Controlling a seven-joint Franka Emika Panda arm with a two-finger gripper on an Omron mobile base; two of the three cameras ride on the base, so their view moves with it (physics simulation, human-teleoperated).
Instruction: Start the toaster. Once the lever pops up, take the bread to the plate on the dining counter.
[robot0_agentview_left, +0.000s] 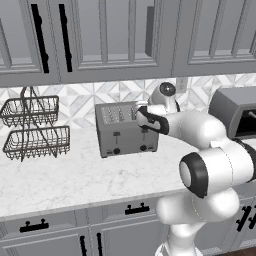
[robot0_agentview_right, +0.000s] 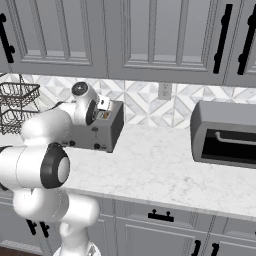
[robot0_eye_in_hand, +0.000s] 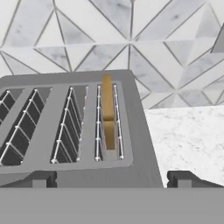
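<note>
White marble worktop (robot0_agentview_left: 60, 175) runs under grey wall cabinets (robot0_agentview_left: 115, 35), backed by a geometric tile splashback (robot0_eye_in_hand: 131, 39). Toaster (robot0_agentview_left: 120, 131) stands on the worktop near the wall; two-tier wire basket (robot0_agentview_left: 31, 129) to its left, dark-grey oven (robot0_agentview_right: 225, 134) well apart to its right. Arm reaches over the toaster's right end. Gripper (robot0_eye_in_hand: 109, 177) poised above the front edge of the toaster top; the two fingers (robot0_eye_in_hand: 41, 178) are spread wide apart, one on either side of the rightmost slots, nothing between them. Bread (robot0_eye_in_hand: 108, 116) sits upright in the rightmost slot, its golden edge showing above the wire guides. Other three slots look empty. Lever position: probably up, with both levers visible in the left base view.
</note>
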